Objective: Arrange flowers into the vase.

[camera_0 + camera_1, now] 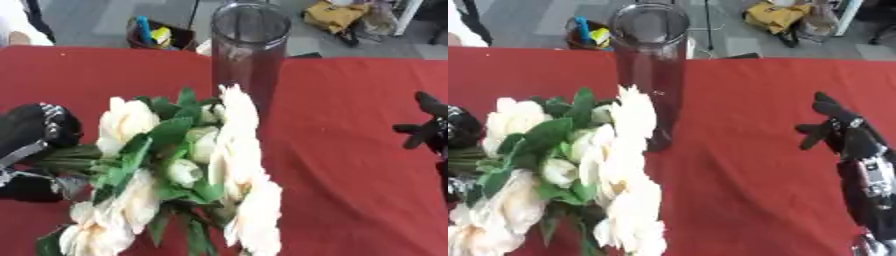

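A tall clear glass vase [248,50] stands upright on the red table [350,150], at centre back. A bunch of cream flowers [188,165] with green leaves is held in front of it, blooms pointing right and toward me, stems running left. My left hand [35,145] is curled round the green stems [66,157] at the left edge. The top bloom overlaps the vase's lower part in the view. My right hand [842,131] hovers open over the table at the right, well apart from the vase and flowers.
Beyond the table's far edge lie a dark bin with blue and yellow items [157,34] and a yellow bag [332,15] on the floor. A person's white sleeve [17,25] shows at the top left corner.
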Action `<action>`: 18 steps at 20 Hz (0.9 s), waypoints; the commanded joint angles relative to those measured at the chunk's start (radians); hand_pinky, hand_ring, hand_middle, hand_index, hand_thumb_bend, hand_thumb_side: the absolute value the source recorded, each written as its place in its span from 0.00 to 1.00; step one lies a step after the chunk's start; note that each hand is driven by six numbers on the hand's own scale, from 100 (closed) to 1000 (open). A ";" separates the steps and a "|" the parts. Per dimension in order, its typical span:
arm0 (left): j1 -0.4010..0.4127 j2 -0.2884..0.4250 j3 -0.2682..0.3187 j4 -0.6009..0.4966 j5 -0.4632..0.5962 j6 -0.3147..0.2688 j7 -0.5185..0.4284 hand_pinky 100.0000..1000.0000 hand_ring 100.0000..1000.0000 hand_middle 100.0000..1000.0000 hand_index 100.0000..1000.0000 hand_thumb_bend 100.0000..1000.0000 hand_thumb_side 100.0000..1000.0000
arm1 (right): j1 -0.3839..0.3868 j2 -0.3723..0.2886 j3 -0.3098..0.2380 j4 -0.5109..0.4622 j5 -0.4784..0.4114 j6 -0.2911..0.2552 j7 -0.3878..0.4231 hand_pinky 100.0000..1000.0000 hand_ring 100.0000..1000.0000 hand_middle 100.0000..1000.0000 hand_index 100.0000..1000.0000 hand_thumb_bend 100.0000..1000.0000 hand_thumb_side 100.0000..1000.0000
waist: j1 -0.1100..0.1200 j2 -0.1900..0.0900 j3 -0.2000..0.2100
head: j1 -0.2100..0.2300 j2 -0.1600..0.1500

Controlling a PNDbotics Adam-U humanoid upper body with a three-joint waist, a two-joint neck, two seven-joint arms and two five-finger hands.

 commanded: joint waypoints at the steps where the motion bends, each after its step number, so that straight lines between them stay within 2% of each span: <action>1: -0.015 0.032 0.039 -0.042 0.084 0.041 0.000 0.00 0.00 0.00 0.00 0.00 0.53 | -0.004 -0.010 -0.008 -0.020 -0.014 0.000 -0.007 0.70 1.00 0.38 0.82 0.00 1.00 | 0.003 -0.029 0.002 | -0.009 0.011; 8: -0.025 0.023 0.064 -0.104 0.306 0.117 -0.011 0.00 0.00 0.00 0.00 0.00 0.58 | -0.001 -0.011 -0.011 -0.020 -0.022 0.002 -0.013 0.70 1.00 0.38 0.82 0.00 1.00 | 0.004 -0.044 0.004 | -0.010 0.017; 16: -0.085 0.007 0.084 -0.150 0.556 0.227 -0.016 0.00 0.00 0.00 0.00 0.00 0.61 | 0.003 -0.017 -0.011 -0.020 -0.033 0.001 -0.020 0.70 0.99 0.39 0.81 0.00 1.00 | 0.004 -0.067 0.004 | -0.001 0.027; 17: -0.095 0.005 0.087 -0.152 0.583 0.238 -0.011 0.00 0.00 0.00 0.00 0.00 0.65 | 0.003 -0.019 -0.011 -0.020 -0.035 0.001 -0.020 0.70 0.99 0.39 0.81 0.00 1.00 | 0.005 -0.069 0.004 | 0.000 0.029; 18: -0.105 0.004 0.088 -0.153 0.610 0.248 -0.006 0.00 0.00 0.00 0.00 0.00 0.62 | 0.003 -0.020 -0.010 -0.020 -0.036 0.001 -0.021 0.70 0.99 0.39 0.81 0.00 1.00 | 0.005 -0.071 0.004 | 0.001 0.032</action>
